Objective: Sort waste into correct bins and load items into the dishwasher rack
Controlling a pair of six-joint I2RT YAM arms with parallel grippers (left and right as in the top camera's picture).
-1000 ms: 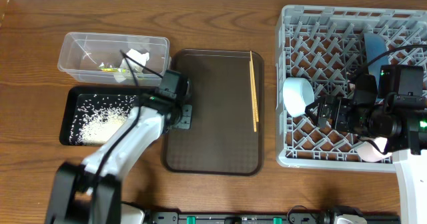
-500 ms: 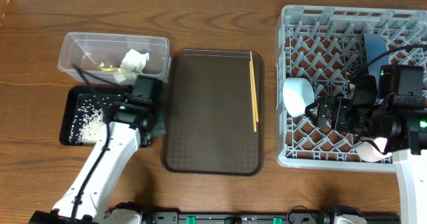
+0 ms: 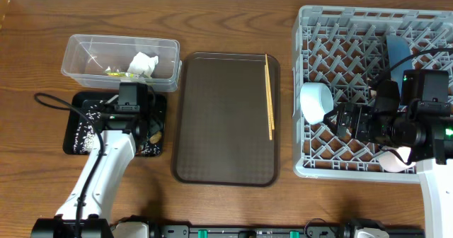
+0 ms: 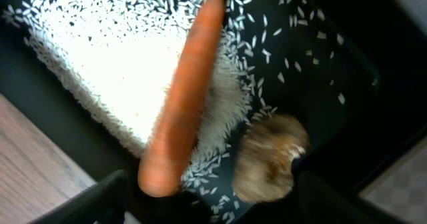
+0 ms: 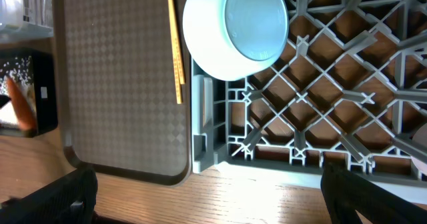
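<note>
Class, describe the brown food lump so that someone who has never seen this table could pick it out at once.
Start at the flat brown serving tray mid-table; the shallow black tray lies just left of it. Inside, beside the white rice and the long orange carrot, sits the brown food lump: the only rounded, tan, rough-looking piece there.
</note>
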